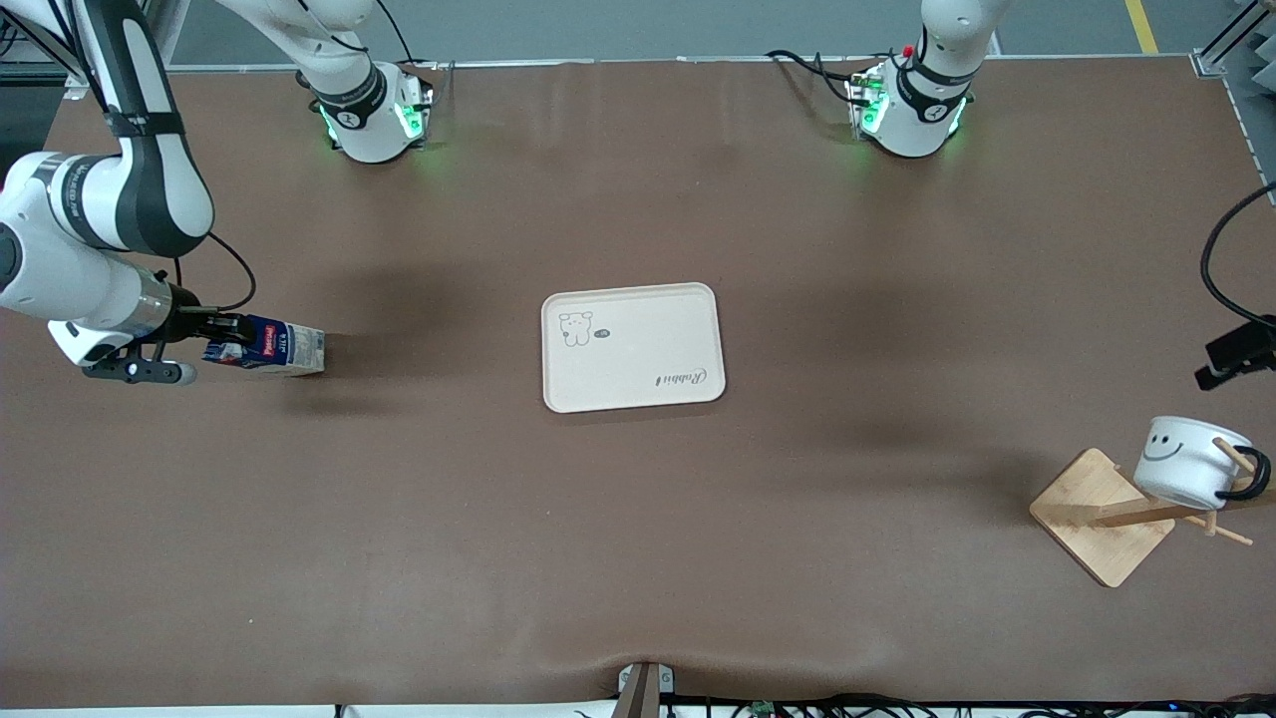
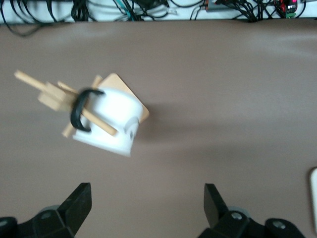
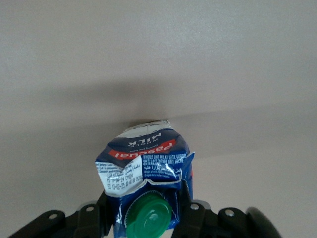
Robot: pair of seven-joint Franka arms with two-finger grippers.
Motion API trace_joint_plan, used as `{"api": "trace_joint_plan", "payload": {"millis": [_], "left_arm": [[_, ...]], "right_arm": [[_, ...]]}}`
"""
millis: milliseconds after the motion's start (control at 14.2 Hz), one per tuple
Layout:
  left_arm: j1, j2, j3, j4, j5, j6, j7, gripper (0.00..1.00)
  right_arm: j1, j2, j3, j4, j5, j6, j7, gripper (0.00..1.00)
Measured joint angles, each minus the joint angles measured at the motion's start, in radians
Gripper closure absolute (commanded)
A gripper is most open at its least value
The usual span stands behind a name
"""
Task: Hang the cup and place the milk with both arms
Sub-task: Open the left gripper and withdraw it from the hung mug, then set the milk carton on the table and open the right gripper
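The milk (image 1: 281, 348), a dark blue carton with a green cap, stands upright near the right arm's end of the table. My right gripper (image 1: 221, 337) is shut on its cap end; in the right wrist view the fingers (image 3: 105, 210) press both sides of the carton (image 3: 143, 153) beside the green cap (image 3: 150, 216). The cup (image 1: 1186, 464), white with a smiley face, hangs by its black handle on a peg of the wooden rack (image 1: 1102, 514). My left gripper (image 2: 147, 191) is open and empty, up in the air beside the cup (image 2: 111, 124); only a black part of it (image 1: 1236, 351) shows in the front view.
A cream tray (image 1: 631, 345) with a bear drawing lies at the table's middle; its edge shows in the left wrist view (image 2: 314, 198). The rack's square base stands near the left arm's end, nearer the front camera. Cables run along the table's front edge (image 2: 148, 7).
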Motion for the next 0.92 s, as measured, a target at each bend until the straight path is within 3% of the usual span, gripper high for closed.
{"api": "trace_joint_plan", "payload": {"millis": [70,141,634,704,915], "left_arm": [[-0.001,-0.018,-0.025,0.0,0.0,-0.039,-0.06,0.0],[-0.002,-0.036,-0.047,0.0,0.0,-0.068,-0.102,0.0],[-0.037,-0.106,-0.075,0.001,0.0,-0.137,-0.126,0.0],[-0.096,-0.122,-0.027,0.001,0.0,-0.156,-0.127,0.0],[-0.369,-0.188,0.262,0.002,-0.007,-0.198,-0.127,0.0]], "right_arm": [[0.0,0.0,0.0,0.0,0.0,0.0,0.0,0.33],[0.0,0.0,0.0,0.0,0.0,-0.002,0.0,0.04],[0.0,0.006,-0.002,-0.025,0.001,-0.024,0.0,0.0],[0.0,0.006,-0.002,-0.025,0.001,-0.028,0.0,0.0],[0.0,0.006,-0.001,-0.003,0.001,-0.073,0.0,0.0]]}}
